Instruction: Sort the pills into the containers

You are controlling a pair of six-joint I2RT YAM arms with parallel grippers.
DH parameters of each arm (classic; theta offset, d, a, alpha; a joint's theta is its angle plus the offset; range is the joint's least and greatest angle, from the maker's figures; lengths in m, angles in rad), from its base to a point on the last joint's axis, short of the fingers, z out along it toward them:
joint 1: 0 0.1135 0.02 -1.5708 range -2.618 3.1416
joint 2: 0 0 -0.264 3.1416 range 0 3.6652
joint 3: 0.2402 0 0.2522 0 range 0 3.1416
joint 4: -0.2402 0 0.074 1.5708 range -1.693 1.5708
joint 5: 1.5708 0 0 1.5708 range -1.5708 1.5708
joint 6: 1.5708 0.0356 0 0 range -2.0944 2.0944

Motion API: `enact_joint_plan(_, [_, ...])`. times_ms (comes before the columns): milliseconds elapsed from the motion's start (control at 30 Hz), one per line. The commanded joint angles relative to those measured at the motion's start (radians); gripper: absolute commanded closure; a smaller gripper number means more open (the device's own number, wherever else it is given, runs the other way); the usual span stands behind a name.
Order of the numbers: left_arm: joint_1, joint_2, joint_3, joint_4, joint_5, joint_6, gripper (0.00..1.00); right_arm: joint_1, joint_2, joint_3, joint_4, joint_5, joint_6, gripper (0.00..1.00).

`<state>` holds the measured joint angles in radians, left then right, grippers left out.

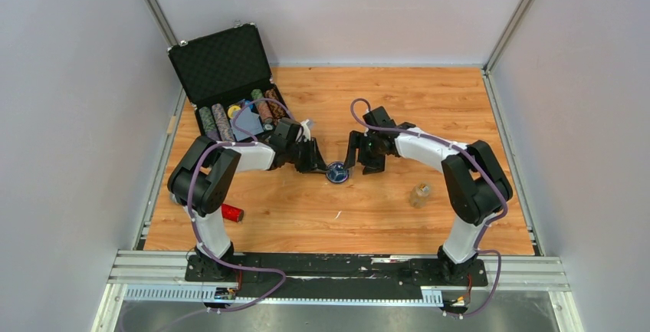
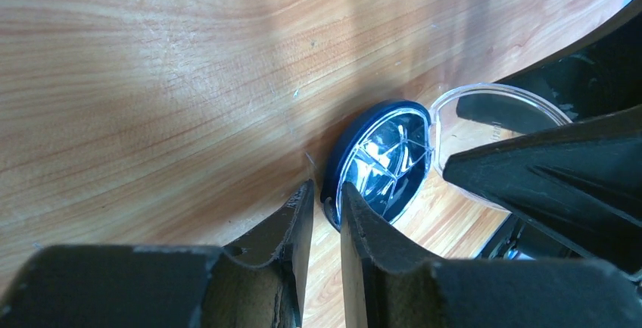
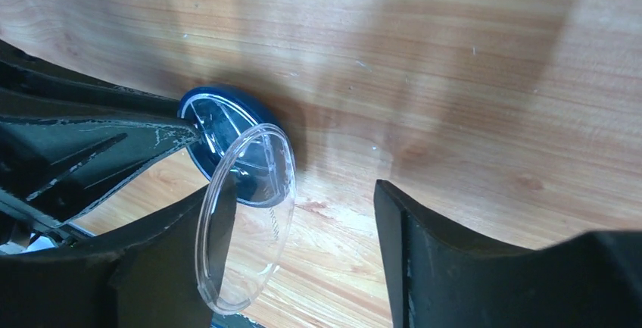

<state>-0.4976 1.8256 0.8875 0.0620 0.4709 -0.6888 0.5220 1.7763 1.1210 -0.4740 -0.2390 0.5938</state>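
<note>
Wooden table point(image 1: 383, 102) holds dish point(image 2: 386, 157), half hidden, clamped by left hand point(image 2: 327, 192); right hand point(image 3: 299, 192) apart, perhaps touching lid point(image 3: 246, 218).

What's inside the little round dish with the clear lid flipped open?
Dark dividers and shiny silvery-blue compartments show inside the round dish; no pills are visible there. The left tool, pinching its rim, and the clear lid cover the rest.

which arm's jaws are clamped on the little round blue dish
The left gripper: its jaws pinch the dark rim of the round silvery-blue dish. The right gripper has its jaws wide open by the clear plastic lid.
</note>
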Motion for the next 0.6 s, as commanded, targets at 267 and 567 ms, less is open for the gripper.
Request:
enact_joint_plan(267, [-0.002,0.086,-0.053,-0.211,-0.163,0.053,0.73,-0.011,-0.04,0.019,0.012,0.019,-0.023,0.62])
enact_joint_plan(567, [-0.002,0.065,-0.053,-0.2,-0.165,0.038,0.71,-0.011,-0.029,0.068,0.003,0.023,-0.145,0.9])
